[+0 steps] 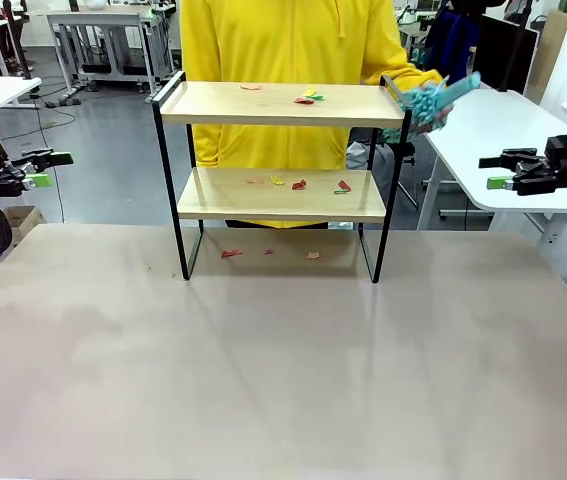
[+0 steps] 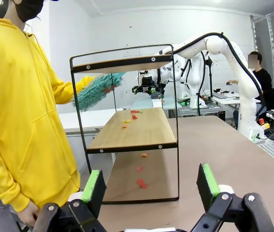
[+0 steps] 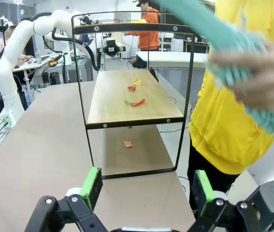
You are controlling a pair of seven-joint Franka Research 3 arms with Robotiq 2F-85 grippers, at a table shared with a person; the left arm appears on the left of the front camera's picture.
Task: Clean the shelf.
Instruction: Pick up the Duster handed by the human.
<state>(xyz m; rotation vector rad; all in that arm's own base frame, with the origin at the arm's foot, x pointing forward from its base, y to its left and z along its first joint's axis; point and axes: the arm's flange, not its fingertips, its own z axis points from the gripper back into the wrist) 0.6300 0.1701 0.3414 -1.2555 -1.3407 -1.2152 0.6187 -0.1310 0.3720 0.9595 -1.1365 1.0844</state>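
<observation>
The shelf [image 1: 223, 103] stands upright at the far side of the table [image 1: 283, 380], midway between your two arms. Coloured scraps [image 1: 308, 98] lie on its top board, more on the lower board, and a few on the tabletop beneath. Behind it a person in yellow holds a teal duster [image 1: 453, 90] in one hand [image 1: 431, 113], just beside the right end of the top board and close to the side rail. Your left gripper [image 1: 53, 168] hangs off the table's left edge and your right gripper [image 1: 491, 172] off its right edge. Both are well apart from the shelf, with jaws spread wide and nothing between the green pads [image 2: 94, 187]. Each wrist view looks end-on at the shelf from its own side. The cleaning looks to be at its very start: scraps lie on every level, and the duster is the one tool in sight. Whether the person means to dust or to hand the tool over cannot be told from here. If it is a handover, your right arm is the nearer one. The next move would then call for reaching to the handle and closing on it clear of the person's fingers. After that, sweep the top board first so scraps fall downward, minding the raised rails at each end.
</observation>
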